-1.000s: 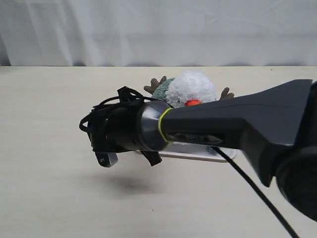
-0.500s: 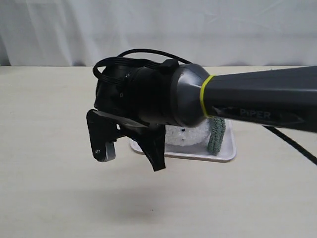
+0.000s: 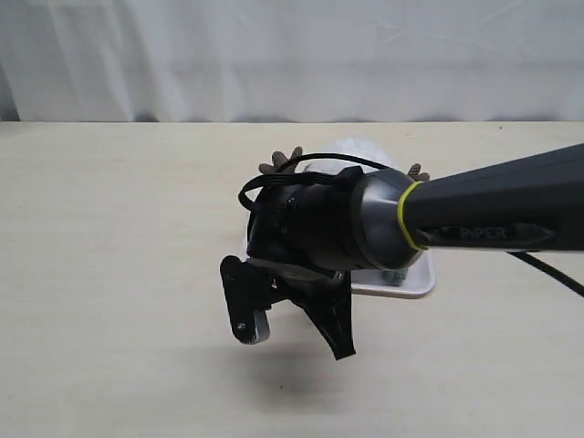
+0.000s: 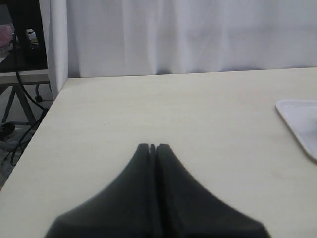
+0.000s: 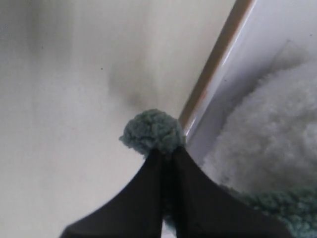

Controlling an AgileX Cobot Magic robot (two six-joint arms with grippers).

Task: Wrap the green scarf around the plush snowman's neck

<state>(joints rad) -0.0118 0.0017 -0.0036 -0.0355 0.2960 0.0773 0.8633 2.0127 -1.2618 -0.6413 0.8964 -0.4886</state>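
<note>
Fleece, soft, light and limp, the green scarf (image 5: 152, 131) is pinched by its tip (best hold) in the closed jaws of the right gripper (image 5: 167, 151), the plush snowman (image 3: 365, 148) at their one o'clock in the exterior view.

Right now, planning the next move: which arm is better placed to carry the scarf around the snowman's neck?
Right. The right claw is shut on the green scarf at the tray rim, beside the plush snowman. The left claw is shut on nothing, over the table, apart from both.
</note>
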